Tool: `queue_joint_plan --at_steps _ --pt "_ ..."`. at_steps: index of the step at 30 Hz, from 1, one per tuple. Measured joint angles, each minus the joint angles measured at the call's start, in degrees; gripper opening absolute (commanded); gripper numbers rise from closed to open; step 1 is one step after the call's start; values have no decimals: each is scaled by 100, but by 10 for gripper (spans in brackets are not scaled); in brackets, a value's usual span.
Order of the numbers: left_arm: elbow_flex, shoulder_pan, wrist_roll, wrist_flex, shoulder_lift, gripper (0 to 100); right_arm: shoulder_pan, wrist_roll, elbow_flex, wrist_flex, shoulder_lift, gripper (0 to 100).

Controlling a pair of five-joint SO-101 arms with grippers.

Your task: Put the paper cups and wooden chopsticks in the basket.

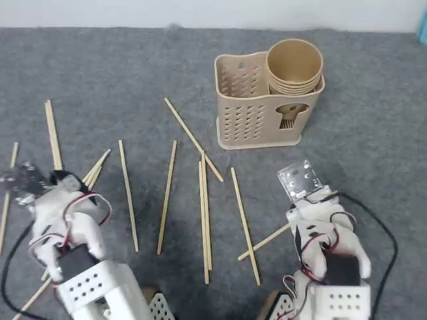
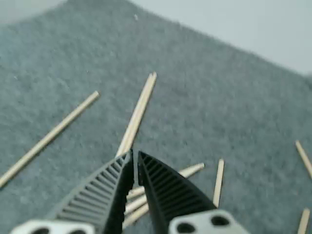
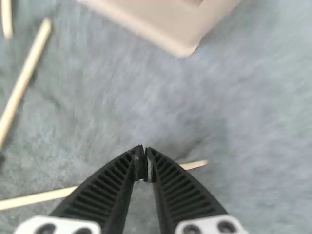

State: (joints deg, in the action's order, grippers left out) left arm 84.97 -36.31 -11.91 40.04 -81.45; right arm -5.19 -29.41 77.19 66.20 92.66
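Paper cups [image 1: 294,63] sit stacked in basket [image 1: 250,120], light stiff slippery chopsticks [image 1: 203,213] scattered on tabletop [image 1: 373,120] before it, probably best pinched mid-length; left pincer [image 2: 135,158] all but closed, empty, right pincer [image 3: 145,151] closed, empty, above one.

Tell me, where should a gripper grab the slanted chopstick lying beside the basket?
Grip the slanted chopstick near its middle, on the bare stretch beside the basket, since its end nearer the arms meets other chopsticks. It lies flat on the mat, so probably come straight down from above, jaws straddling its thin width.
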Motion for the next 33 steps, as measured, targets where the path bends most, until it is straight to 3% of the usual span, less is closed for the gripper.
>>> queue_joint_plan --at_steps 7,16,20,25,33 --pt "914 246 360 -598 0 14 -1196 70 -1521 176 -897 54" --pt "1178 281 510 -826 -9 14 -2760 1081 -2233 -1829 -4510 96" --pt "1196 281 598 -888 -9 14 -2927 1327 -2760 -2470 -6145 152" --pt "1196 281 633 -888 -9 15 -2901 1415 -3490 -2620 -7886 140" --pt "1196 378 686 -888 -9 15 -2514 1415 -4202 -2620 -9301 142"
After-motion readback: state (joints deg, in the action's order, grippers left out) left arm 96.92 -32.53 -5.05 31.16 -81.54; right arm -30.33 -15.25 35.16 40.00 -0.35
